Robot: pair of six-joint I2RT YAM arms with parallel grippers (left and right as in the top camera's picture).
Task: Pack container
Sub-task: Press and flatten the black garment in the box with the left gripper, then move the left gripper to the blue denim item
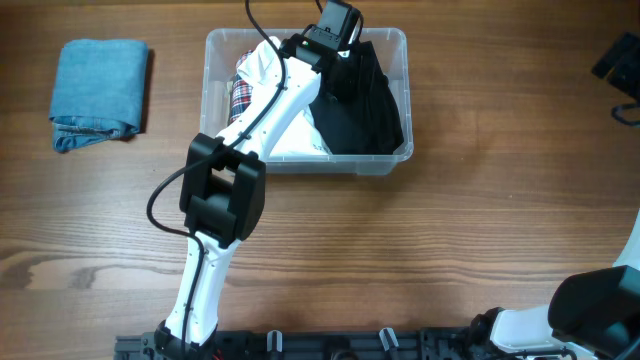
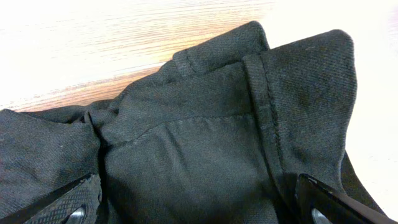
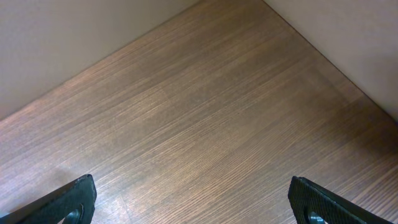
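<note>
The clear plastic container (image 1: 220, 45) stands at the table's back centre. It holds a plaid garment (image 1: 241, 98), a white garment (image 1: 292, 142) and a black garment (image 1: 368, 112) on the right side. My left gripper (image 1: 347, 55) reaches into the container over the black garment. In the left wrist view its jaws (image 2: 198, 186) are spread wide, with the black fabric (image 2: 205, 124) bunched between and below them. My right gripper (image 1: 622, 62) is at the far right edge. In the right wrist view it (image 3: 193, 186) is open and empty over bare wood.
A folded blue denim garment (image 1: 100, 92) lies on the table at the far left, apart from the container. The left arm (image 1: 225, 190) stretches from the front edge across to the container.
</note>
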